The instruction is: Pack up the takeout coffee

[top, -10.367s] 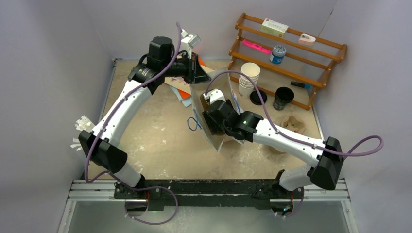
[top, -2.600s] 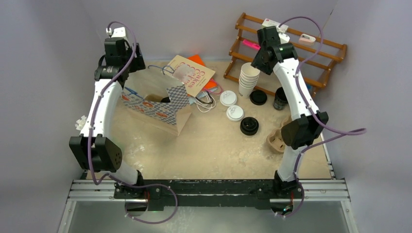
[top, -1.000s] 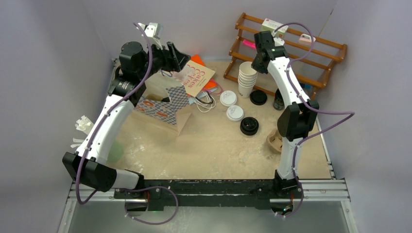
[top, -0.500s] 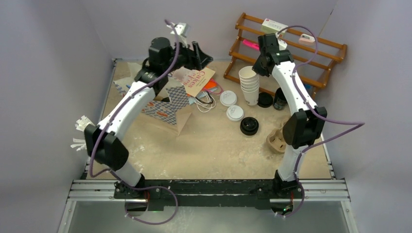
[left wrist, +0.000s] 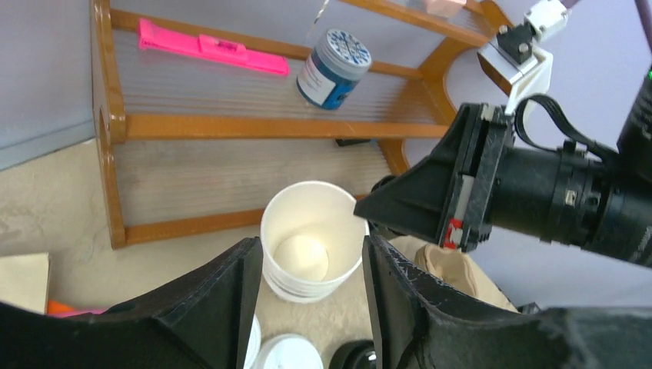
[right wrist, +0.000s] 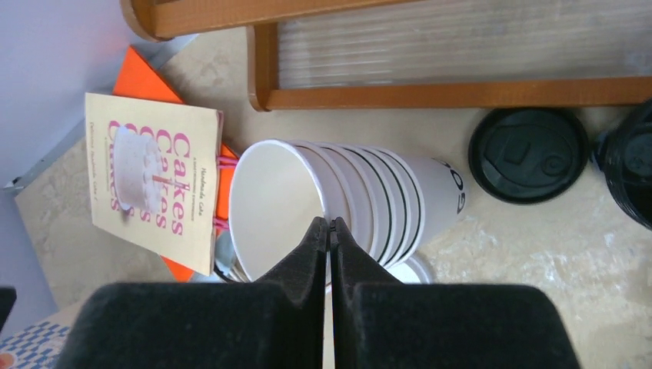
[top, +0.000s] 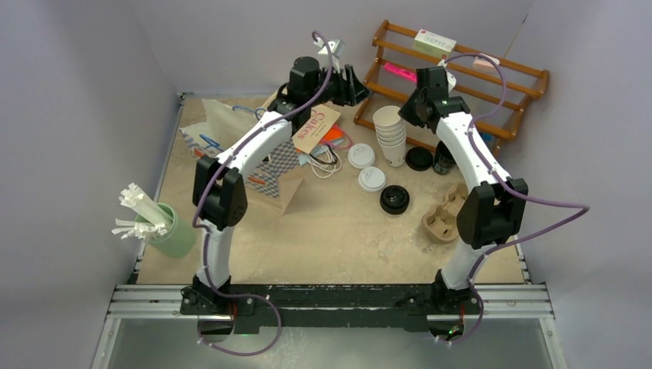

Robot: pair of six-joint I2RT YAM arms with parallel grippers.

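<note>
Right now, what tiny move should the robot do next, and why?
Probably the left end effector should close around the stack of white cups to steady it. Its jaws stand open on either side of it, while the right end effector pinches the rim of the top cup, seemingly ready to pull it off.

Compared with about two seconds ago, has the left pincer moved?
Yes. The left pincer has swung right, from the far-left corner toward the wooden rack.

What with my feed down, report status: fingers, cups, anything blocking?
Right fingers shut on top rim of cup stack. Left fingers open, pointed at same stack. White lids and black lid lie on table. Wooden rack behind stack.
</note>
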